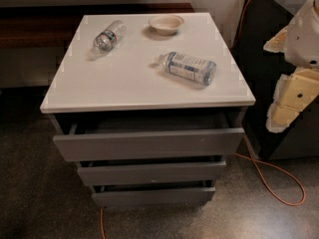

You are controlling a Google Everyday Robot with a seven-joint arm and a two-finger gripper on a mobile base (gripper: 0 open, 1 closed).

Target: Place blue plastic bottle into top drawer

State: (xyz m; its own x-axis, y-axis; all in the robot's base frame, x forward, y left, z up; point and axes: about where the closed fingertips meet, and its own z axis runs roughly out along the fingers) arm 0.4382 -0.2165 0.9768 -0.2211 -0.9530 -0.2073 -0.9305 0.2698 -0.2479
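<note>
The blue plastic bottle [189, 67] lies on its side on the white cabinet top [129, 83], right of the middle, with its white cap pointing left. The top drawer [149, 142] stands pulled out a little, and a strip of its grey inside shows under the top's front edge. My gripper [294, 101] is the cream-coloured part at the right edge of the view. It hangs beside the cabinet's right side, apart from the bottle and higher than the top, with nothing in it.
A slimmer clear bottle [108, 36] lies at the back left of the top. A small beige bowl [166, 24] stands at the back. Two lower grey drawers [152, 173] are slightly out. An orange cable [284, 183] loops on the floor to the right. A dark cabinet [259, 59] stands behind my arm.
</note>
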